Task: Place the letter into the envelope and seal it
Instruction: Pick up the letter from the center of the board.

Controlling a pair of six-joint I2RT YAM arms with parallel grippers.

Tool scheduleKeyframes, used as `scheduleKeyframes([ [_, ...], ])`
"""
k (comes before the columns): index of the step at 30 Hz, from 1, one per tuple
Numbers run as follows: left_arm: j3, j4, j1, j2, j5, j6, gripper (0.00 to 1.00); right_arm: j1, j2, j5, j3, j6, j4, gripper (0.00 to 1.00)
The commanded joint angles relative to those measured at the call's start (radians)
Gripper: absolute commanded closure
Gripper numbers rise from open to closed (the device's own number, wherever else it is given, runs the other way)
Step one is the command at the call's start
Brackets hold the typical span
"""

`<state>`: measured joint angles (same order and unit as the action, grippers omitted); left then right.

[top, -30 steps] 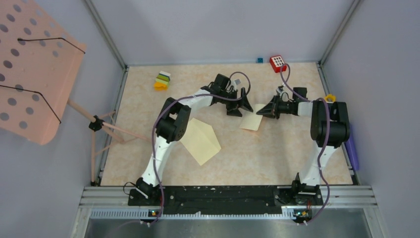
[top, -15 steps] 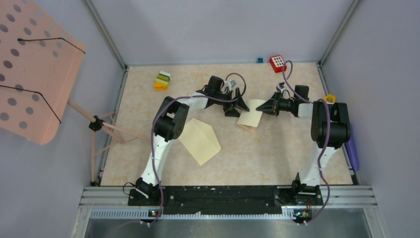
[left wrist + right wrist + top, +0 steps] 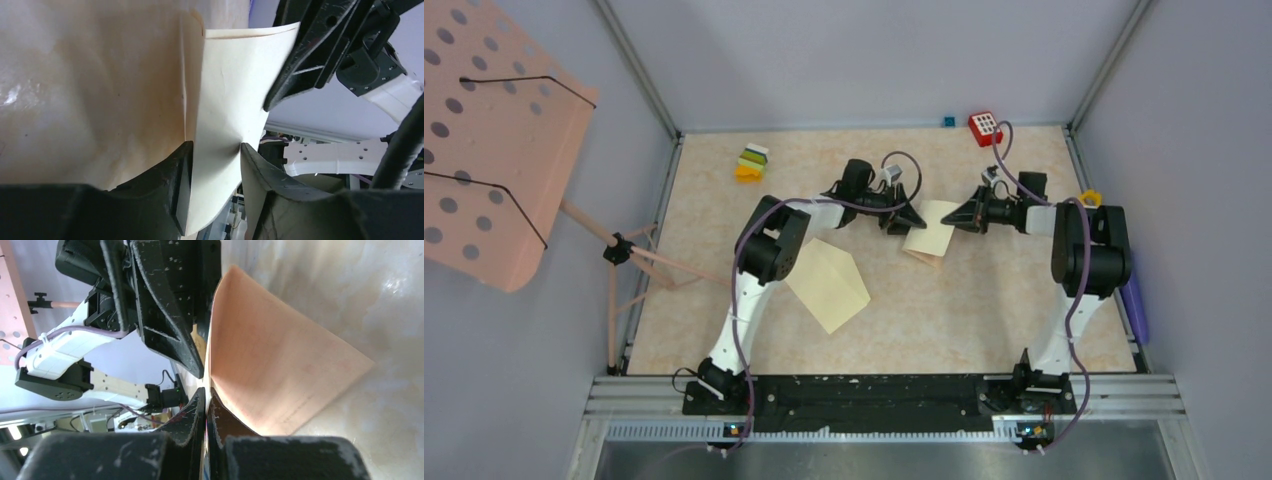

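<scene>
Filling a bay of grey walls, the marbled beige tabletop [image 3: 984,300] has a pink perforated stand [image 3: 494,140] overhanging its left side and open room along its near strip. The envelope [image 3: 829,285] lies flat left of centre, one corner hidden under the left arm. Beyond it the letter [image 3: 930,232] curves between the arms, the right tool [image 3: 206,392] clamped tight on one edge and the left tool [image 3: 215,150] with jaws apart around the other. Coloured blocks [image 3: 751,163] sit far left, a red keypad [image 3: 985,127] at the far rim, and a purple object [image 3: 1135,305], hard to make out, at the right rim.
</scene>
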<state>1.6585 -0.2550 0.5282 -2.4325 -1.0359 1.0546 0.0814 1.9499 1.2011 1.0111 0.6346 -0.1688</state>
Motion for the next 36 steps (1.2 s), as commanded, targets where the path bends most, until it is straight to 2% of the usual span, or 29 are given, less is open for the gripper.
scheduleKeyframes([
  [1, -0.008, -0.126, 0.001, 0.007, -0.038, 0.049, 0.62, 0.003, 0.017, -0.017, 0.056, -0.107, 0.080, 1.00],
  [4, -0.006, -0.131, 0.001, 0.010, -0.040, 0.054, 0.77, 0.003, 0.016, -0.026, 0.064, -0.123, 0.096, 0.96],
  [7, -0.008, -0.130, 0.001, 0.014, -0.040, 0.054, 0.83, 0.003, 0.013, -0.030, 0.067, -0.133, 0.104, 0.90],
  [11, -0.010, -0.126, -0.001, 0.021, -0.041, 0.049, 0.88, 0.003, 0.009, -0.032, 0.100, -0.199, 0.192, 0.67],
  [14, -0.010, -0.121, -0.004, 0.031, -0.041, 0.042, 0.98, 0.014, -0.015, -0.036, 0.147, -0.290, 0.313, 0.54],
  [18, 0.006, -0.122, -0.019, 0.055, -0.056, 0.030, 1.00, 0.052, -0.064, -0.067, 0.187, -0.401, 0.435, 0.42],
  [23, 0.038, -0.124, -0.035, 0.114, -0.091, -0.021, 1.00, 0.079, -0.101, -0.115, 0.163, -0.498, 0.504, 0.38],
  [27, 0.072, -0.120, -0.035, 0.165, -0.140, -0.075, 1.00, 0.078, -0.124, -0.082, 0.097, -0.448, 0.407, 0.37],
  [29, 0.084, -0.088, -0.035, 0.191, -0.152, -0.114, 1.00, 0.071, -0.144, -0.071, 0.067, -0.404, 0.334, 0.33],
  [34, 0.138, 0.175, -0.023, 0.249, -0.124, -0.368, 1.00, -0.001, -0.210, -0.003, 0.001, -0.310, 0.159, 0.31],
  [36, 0.145, 0.246, -0.015, 0.274, -0.104, -0.439, 1.00, -0.029, -0.256, 0.028, -0.044, -0.225, 0.004, 0.30],
])
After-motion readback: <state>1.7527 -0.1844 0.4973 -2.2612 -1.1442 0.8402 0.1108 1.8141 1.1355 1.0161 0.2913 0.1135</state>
